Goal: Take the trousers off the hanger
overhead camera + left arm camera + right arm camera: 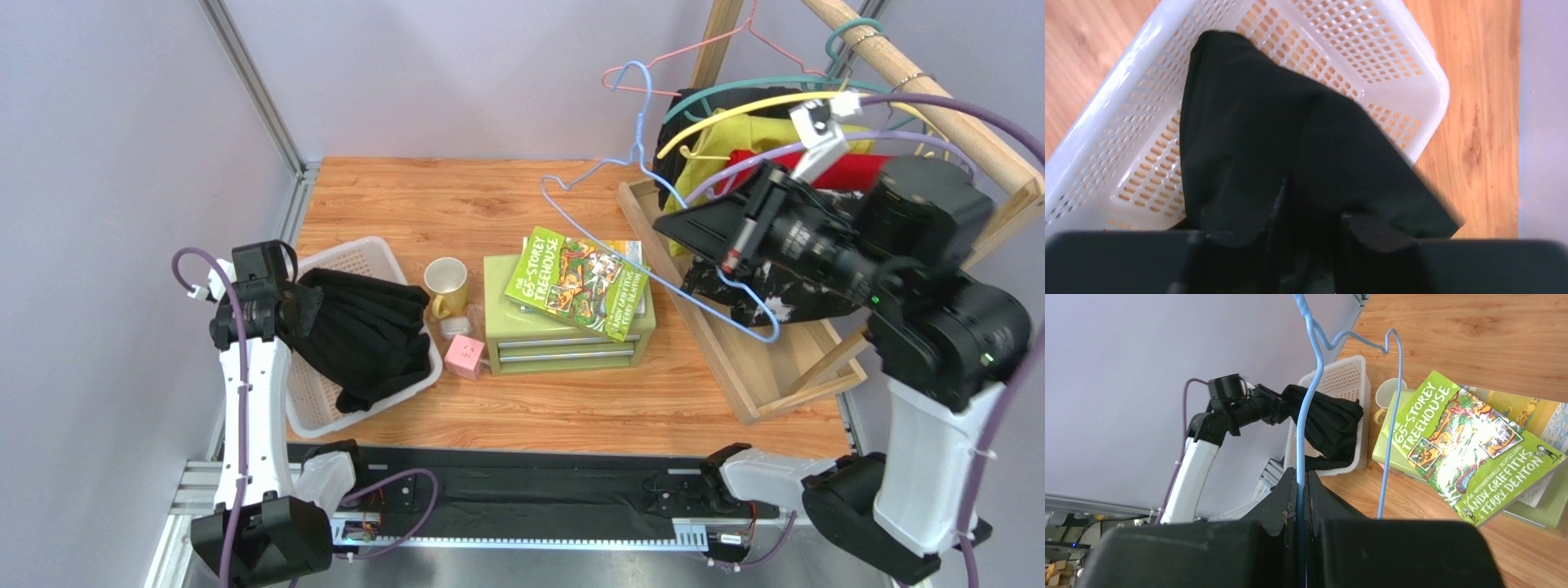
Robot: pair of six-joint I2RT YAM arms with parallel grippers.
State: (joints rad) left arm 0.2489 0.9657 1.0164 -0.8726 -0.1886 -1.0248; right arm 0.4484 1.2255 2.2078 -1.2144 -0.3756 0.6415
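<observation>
Wooden counter [540, 404]: left hand [1309, 229] at 9 o'clock, fingers slightly parted around black trousers [362, 331] draped into white basket [321, 417], right hand [1303, 496] at 3 o'clock pinched tight on blue hanger [638, 184], other trousers [748, 141] hanging on rack at 1 o'clock.

I'm seeing bright, even light overhead, with soft shadows falling under the white basket [405, 272] and green drawer box [568, 336]. The left gripper's fingers [1379, 239] are blurring close to the lens; black trousers [1290, 147] are losing some fold detail. Right wrist view is staying sharp farther out.
</observation>
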